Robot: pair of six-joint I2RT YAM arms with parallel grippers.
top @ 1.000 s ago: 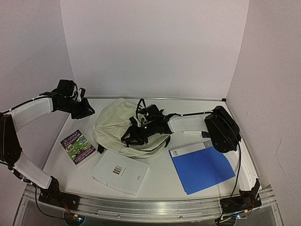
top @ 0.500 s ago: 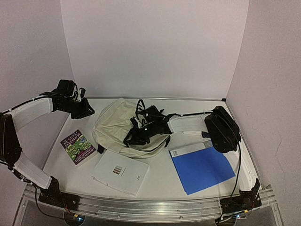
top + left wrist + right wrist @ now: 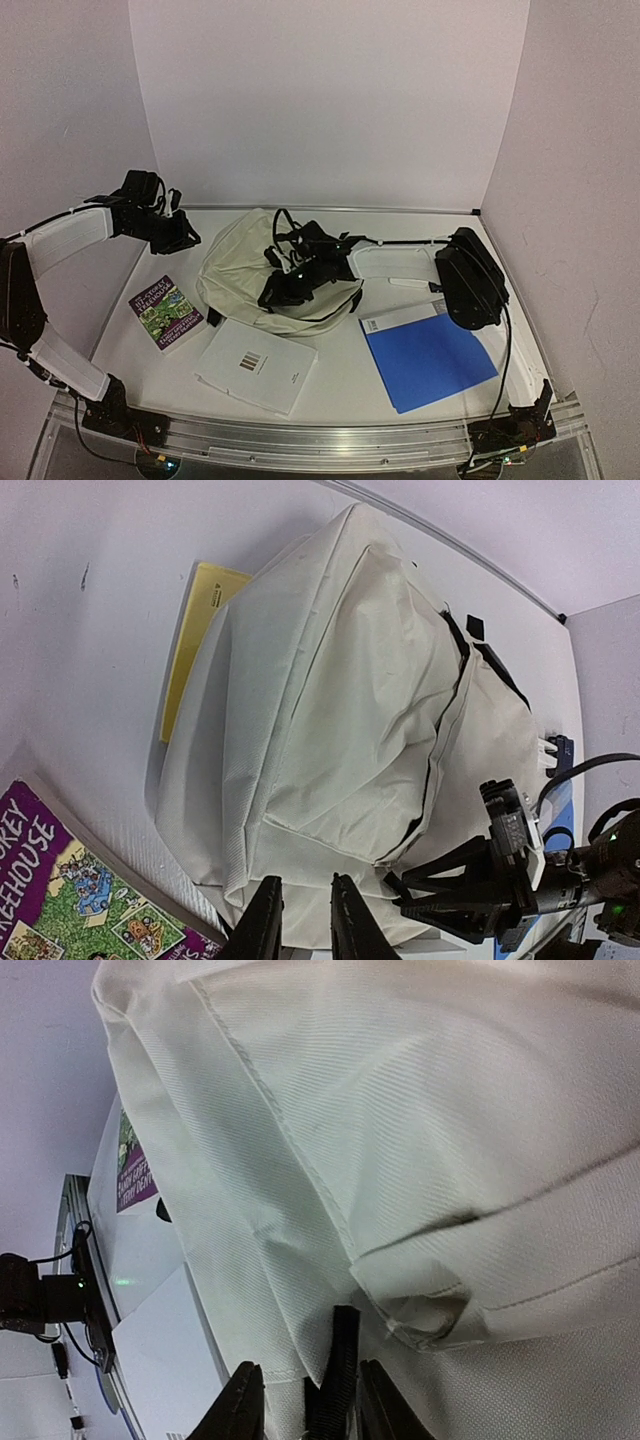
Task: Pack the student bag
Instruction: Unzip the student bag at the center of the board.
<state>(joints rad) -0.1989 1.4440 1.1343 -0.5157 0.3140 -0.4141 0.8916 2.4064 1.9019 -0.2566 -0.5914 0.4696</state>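
Note:
The student bag (image 3: pixel 235 260) lies flat in the middle of the table, cream fabric with black zipper lines; it also fills the left wrist view (image 3: pixel 340 700). My right gripper (image 3: pixel 280 290) is low over the bag's near right part. In its wrist view the right gripper (image 3: pixel 310 1367) is open, with a black strap (image 3: pixel 343 1360) standing between the fingers, close to one of them and with a gap to the other. My left gripper (image 3: pixel 183 238) hangs raised at the far left, clear of the bag. Its fingers (image 3: pixel 305 880) stand narrowly apart with nothing between them.
A purple picture book (image 3: pixel 166 311) lies left of the bag. A white booklet (image 3: pixel 257 365) lies in front of it and a blue folder (image 3: pixel 428 358) to the right. A yellow flat item (image 3: pixel 200 630) sticks out from under the bag's far side. White walls enclose the table.
My right gripper has turned a little over the bag and its fingers have narrowed around the strap. The left arm has stayed put.

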